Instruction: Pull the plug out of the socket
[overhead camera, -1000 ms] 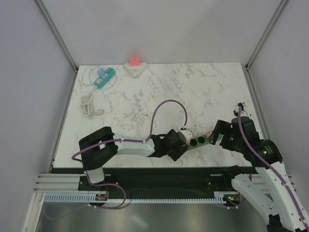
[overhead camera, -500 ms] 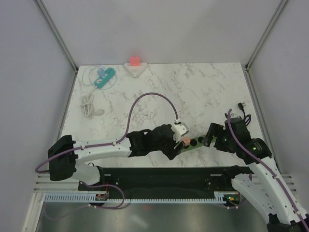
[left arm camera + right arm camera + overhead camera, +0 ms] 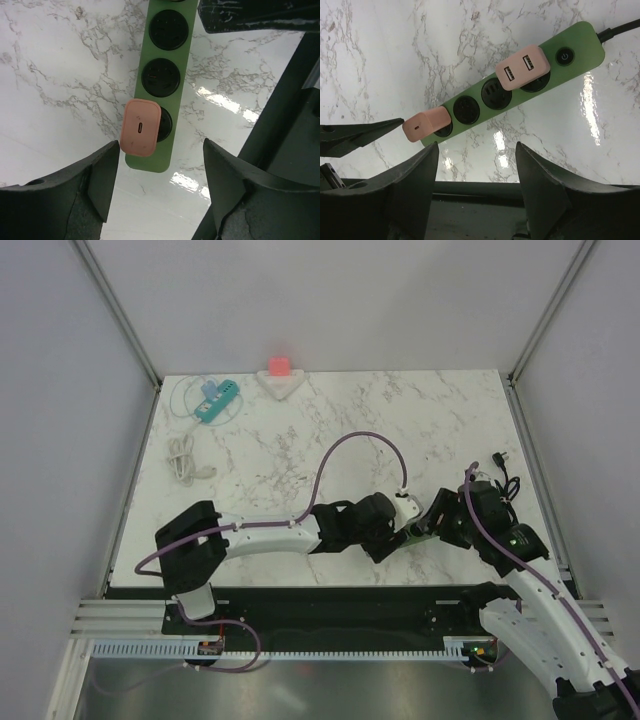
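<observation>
from overhead i can barely make out the green power strip (image 3: 416, 533): only a sliver shows between the left gripper (image 3: 395, 532) and the right gripper (image 3: 437, 520), and the arms cover the rest. on the left wrist camera the strip runs off the top edge ahead of the fingers, with a dark finger (image 3: 250, 15) of the right gripper beside it. the pink plug (image 3: 141, 127) hides its prongs and most of its socket. on the right wrist camera the cable (image 3: 622, 30) is cut by the right edge.
</observation>
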Motion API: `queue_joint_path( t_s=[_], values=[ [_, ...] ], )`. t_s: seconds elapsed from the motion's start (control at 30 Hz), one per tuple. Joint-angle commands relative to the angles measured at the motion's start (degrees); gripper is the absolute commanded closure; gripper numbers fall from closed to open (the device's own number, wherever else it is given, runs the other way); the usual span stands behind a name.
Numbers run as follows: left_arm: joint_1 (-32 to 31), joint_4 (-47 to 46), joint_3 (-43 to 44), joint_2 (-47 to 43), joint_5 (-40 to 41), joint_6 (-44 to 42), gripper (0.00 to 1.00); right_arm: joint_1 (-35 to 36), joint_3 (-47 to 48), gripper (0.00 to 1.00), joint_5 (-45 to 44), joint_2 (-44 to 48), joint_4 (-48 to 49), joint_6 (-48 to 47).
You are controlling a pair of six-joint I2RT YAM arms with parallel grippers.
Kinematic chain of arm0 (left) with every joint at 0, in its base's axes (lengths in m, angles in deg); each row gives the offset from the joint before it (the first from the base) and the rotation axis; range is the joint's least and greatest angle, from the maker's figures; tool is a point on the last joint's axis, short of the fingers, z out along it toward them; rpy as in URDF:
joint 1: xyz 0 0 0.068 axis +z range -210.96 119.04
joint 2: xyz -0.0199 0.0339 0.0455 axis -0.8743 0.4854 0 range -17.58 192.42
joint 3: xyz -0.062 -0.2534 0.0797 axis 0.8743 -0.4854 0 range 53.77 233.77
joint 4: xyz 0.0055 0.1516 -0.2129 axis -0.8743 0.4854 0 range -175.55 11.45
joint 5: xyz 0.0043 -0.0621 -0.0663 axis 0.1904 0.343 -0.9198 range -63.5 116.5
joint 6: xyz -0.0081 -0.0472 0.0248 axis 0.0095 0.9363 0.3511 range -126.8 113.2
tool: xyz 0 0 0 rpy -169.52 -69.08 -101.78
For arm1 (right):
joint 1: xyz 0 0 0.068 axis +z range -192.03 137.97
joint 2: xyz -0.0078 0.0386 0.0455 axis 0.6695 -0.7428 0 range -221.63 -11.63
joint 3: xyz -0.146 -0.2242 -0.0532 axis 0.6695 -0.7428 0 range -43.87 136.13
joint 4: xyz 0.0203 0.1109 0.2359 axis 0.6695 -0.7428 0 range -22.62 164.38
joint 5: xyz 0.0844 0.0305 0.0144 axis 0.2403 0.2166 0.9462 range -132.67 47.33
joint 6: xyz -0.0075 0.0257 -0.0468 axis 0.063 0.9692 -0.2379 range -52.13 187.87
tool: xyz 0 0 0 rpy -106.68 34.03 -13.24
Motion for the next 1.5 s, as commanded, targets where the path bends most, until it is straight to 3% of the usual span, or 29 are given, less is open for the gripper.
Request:
queue_joint_path(
  t_s=[0.0, 0.37, 0.6, 0.8, 1.47],
  values=[
    [0.2, -3.2, 2.7, 1.6, 2.9, -3.5, 0.25, 0.1, -1.3, 0.3, -2.6, -0.4, 3.8, 1.1],
    [0.3, -4.6, 3.8, 5.7, 3.9, -6.0, 0.46, 0.1, -5.5, 0.38, -0.4, -1.5, 10.3, 3.7],
    [0.3, -5.4, 3.4, 6.4, 3.0, -5.5, 0.72, 0.1, -10.3, 0.56, 1.0, -3.1, 15.5, 5.5],
    [0.6, -5.5, 2.5, 5.8, 1.7, -4.8, 0.98, 0.2, -14.1, 0.62, 3.0, -2.8, 22.0, 5.5],
    [0.7, -7.3, 1.5, 3.8, -1.0, -1.8, 0.98, 0.2, -21.4, 0.55, 3.2, -9.4, 30.8, 6.2]
  ],
)
